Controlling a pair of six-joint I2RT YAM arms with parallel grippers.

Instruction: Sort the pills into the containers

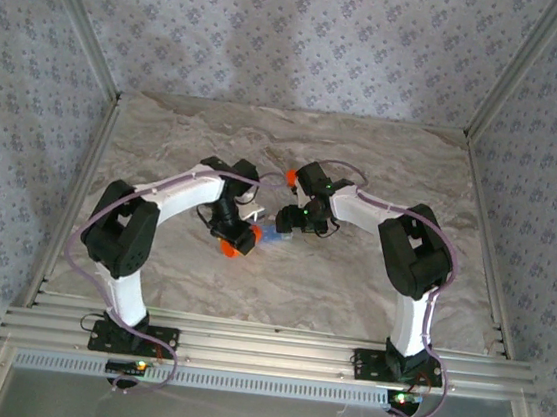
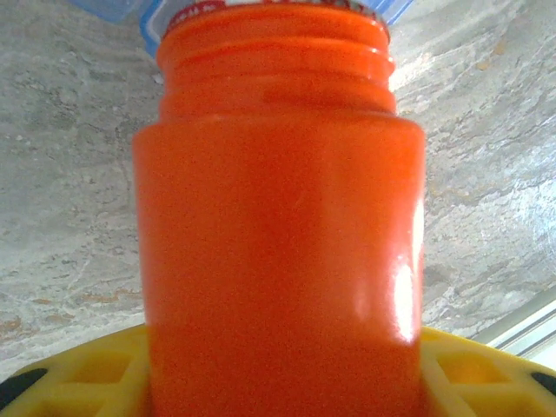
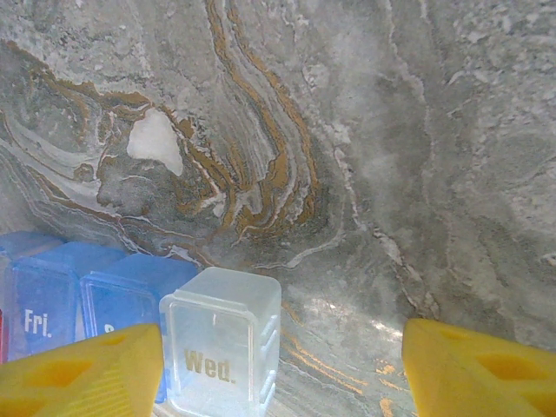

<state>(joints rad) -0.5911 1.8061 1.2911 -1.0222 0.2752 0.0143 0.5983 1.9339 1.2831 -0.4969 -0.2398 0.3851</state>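
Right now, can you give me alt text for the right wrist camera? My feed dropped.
A clear pill box marked Wed. stands on the marble table, next to one yellow fingertip of the open right gripper. Blue pill boxes, one marked Fri., sit beside it at the lower left.

Soft, even light lies on the grey-and-tan marbled tabletop, and the white and black arms throw only faint shadows; a dim patch darkens the patterned wallpaper back wall. The overhead view is slightly grainy. Up close, the bright orange plastic bottle looks soft, out of focus, with a white glare streak on its right side. From the right wrist the stone is sharp, a pale sheen low down, the yellow plastic fingertips blurred.
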